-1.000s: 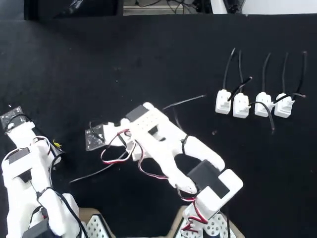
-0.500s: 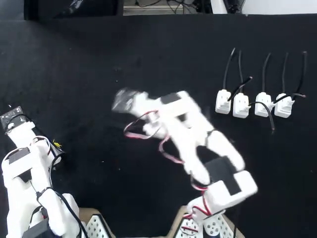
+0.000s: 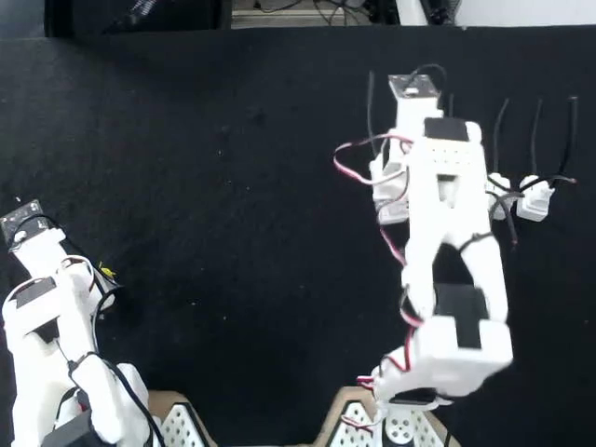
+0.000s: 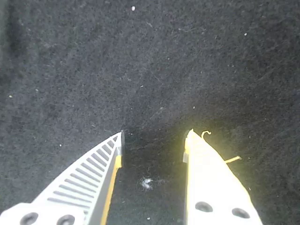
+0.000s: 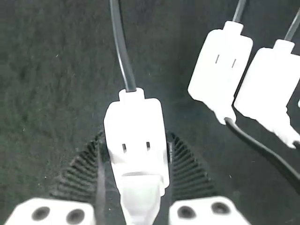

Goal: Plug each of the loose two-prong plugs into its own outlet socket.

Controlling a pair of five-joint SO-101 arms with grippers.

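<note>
My right gripper (image 5: 136,159) is shut on a white outlet socket (image 5: 135,136) with two slots on its face and a black cord (image 5: 119,42) leading off its far end. Close beside it lie two white outlet sockets (image 5: 220,75) (image 5: 269,89) of the row, each with its own cord. From above, the right gripper (image 3: 384,177) sits at the row's left end and its arm covers part of the row; two sockets show at the far right. My left gripper (image 4: 152,140) stands open over bare black mat, nothing between its fingers.
The left arm (image 3: 42,307) stays folded at the table's near left corner. Black cords (image 3: 538,121) run back from the sockets toward the far edge. The black mat (image 3: 214,186) covers the table.
The right arm has swung from the middle-left of the table to the socket row at the right. The left arm has not moved.
</note>
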